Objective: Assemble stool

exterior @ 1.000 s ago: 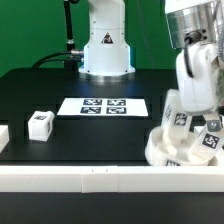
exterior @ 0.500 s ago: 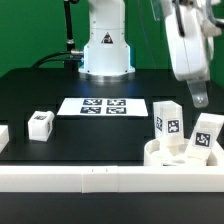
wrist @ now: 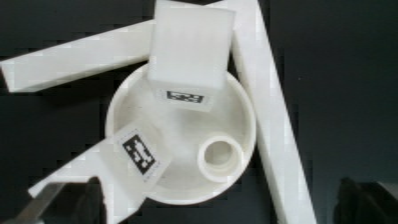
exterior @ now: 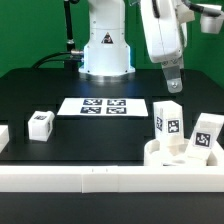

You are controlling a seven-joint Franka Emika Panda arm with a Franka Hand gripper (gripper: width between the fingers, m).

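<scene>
Nearest me: white border rail (exterior: 100, 180). Just behind it, round stool seat (exterior: 158, 153). First leg (exterior: 167, 122) stands upright in seat, second leg sits tilted in it. Third leg (exterior: 40, 123) lies loose, well apart from seat, toward the exterior view's left. Marker board (exterior: 103, 105) lies beyond seat. Gripper (exterior: 172, 86) hangs above seat; I see jaws spread wide, holding nothing.
</scene>
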